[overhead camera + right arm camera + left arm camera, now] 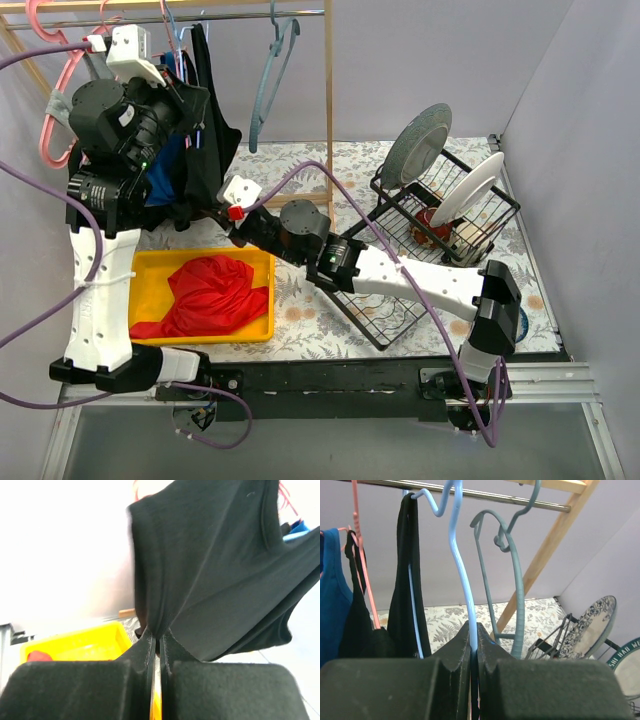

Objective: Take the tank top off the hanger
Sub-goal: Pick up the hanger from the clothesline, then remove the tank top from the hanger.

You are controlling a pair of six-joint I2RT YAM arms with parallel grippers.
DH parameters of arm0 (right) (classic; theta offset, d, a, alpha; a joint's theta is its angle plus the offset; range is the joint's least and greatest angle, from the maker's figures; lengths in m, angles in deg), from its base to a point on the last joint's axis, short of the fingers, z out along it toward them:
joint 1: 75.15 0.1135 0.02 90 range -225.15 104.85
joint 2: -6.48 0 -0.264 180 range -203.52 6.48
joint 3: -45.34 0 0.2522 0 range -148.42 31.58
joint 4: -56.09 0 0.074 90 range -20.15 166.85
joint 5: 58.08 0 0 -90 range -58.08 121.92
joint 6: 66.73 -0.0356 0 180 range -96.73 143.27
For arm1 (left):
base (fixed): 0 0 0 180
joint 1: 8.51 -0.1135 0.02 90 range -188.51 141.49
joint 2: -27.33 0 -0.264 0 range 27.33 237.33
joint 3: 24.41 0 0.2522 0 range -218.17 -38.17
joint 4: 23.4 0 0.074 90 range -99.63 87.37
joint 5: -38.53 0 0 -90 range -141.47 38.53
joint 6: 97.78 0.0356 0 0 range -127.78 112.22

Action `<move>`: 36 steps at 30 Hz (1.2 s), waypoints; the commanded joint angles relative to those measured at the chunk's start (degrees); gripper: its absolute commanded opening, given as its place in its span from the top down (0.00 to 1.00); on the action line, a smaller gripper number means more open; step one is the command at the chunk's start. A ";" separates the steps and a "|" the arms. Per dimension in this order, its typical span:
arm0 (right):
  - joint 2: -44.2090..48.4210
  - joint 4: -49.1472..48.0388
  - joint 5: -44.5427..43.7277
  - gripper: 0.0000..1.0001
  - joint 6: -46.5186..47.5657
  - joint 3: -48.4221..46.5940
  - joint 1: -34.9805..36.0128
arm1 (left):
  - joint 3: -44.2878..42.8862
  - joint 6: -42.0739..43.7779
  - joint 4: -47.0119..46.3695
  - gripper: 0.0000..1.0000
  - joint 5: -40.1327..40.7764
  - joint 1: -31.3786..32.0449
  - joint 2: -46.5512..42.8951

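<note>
Pinching the black tank top's point(215, 570) lower edge, the right pincer point(156, 635) is closed on the fabric. The left pincer point(473, 630) clamps the light-blue hanger point(461, 565). The tank top hangs from the rail point(485, 495), far left above the bench point(300, 312).

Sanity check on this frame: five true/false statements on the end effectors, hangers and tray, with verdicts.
1. The left end effector is shut on the light blue hanger. True.
2. The right end effector is open, clear of the black tank top. False: it is shut on the top's fabric.
3. The yellow tray holds a red garment. True.
4. The teal hanger carries a shirt. False: it hangs bare on the rail.
5. The black tank top lies in the tray. False: it hangs from the light blue hanger.
</note>
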 commanded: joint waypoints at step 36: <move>9.18 -8.06 9.38 0.99 14.61 14.75 0.66 | -8.00 1.71 -1.13 1.00 -1.23 0.14 3.27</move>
